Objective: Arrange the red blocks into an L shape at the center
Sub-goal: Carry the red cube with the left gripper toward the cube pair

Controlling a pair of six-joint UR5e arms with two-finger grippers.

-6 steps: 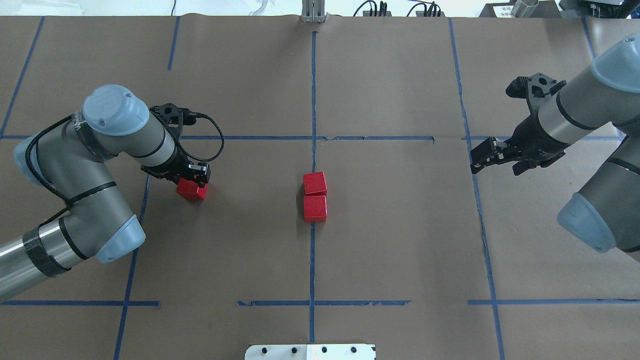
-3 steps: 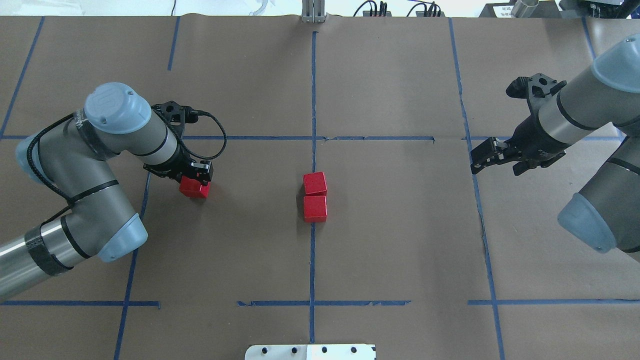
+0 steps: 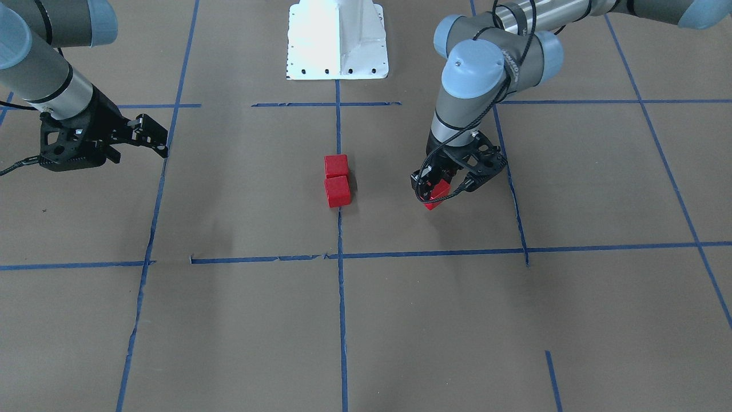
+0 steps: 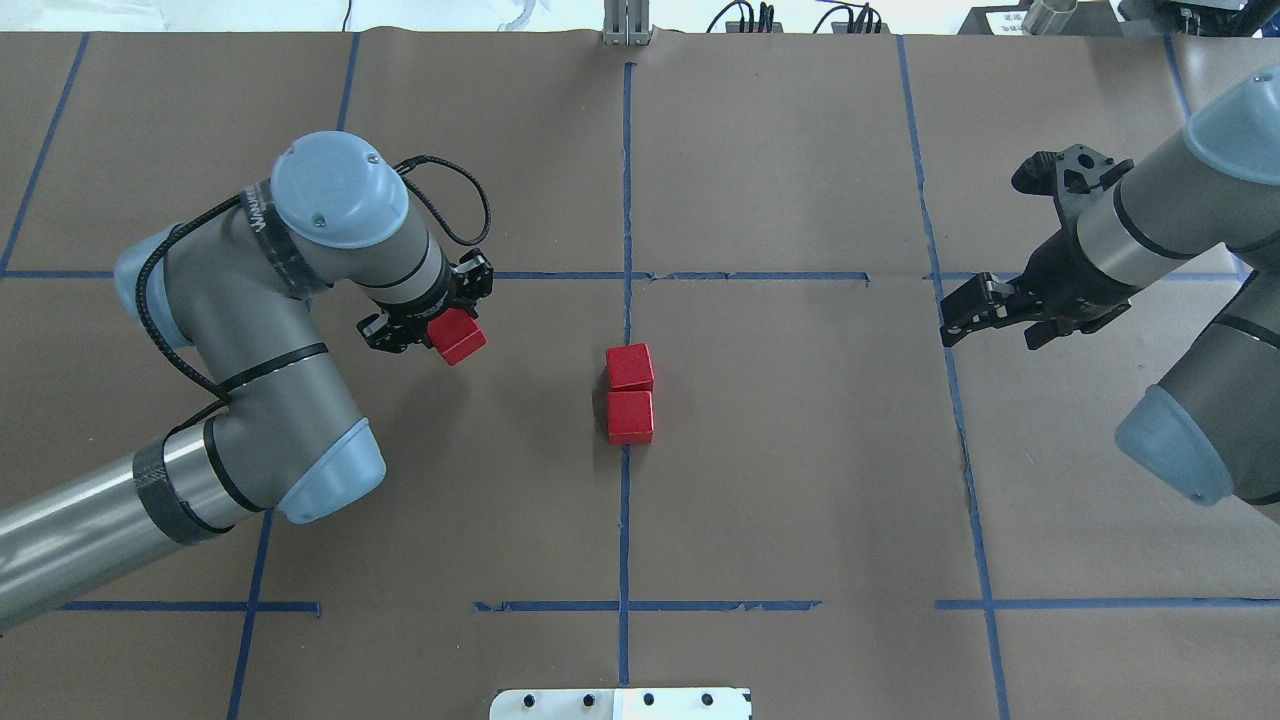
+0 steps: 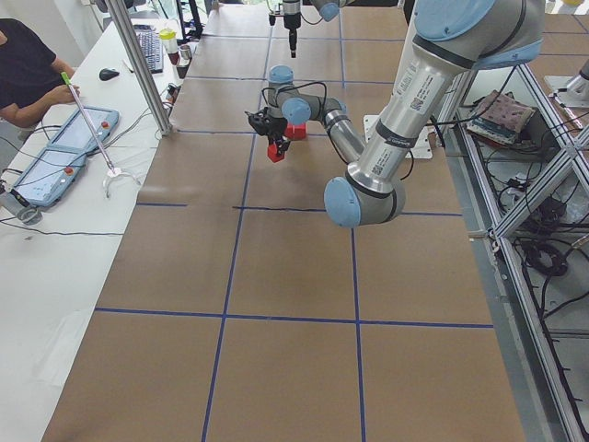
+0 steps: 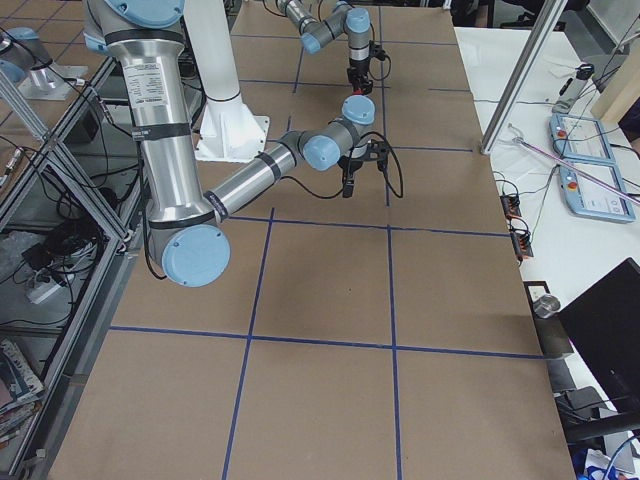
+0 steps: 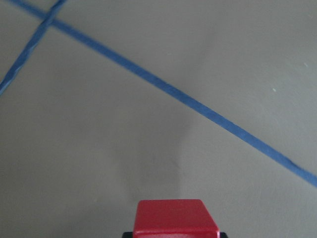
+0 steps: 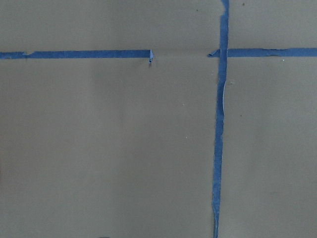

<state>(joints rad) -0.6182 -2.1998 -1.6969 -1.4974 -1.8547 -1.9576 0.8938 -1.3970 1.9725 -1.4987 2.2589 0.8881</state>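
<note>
Left pincer (image 4: 448,330) moved inward, block (image 4: 460,338) perhaps above paper (image 4: 800,450)

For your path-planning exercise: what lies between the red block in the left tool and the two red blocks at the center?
Only bare brown paper between the held block and the center pair, clearest in the overhead view.
</note>
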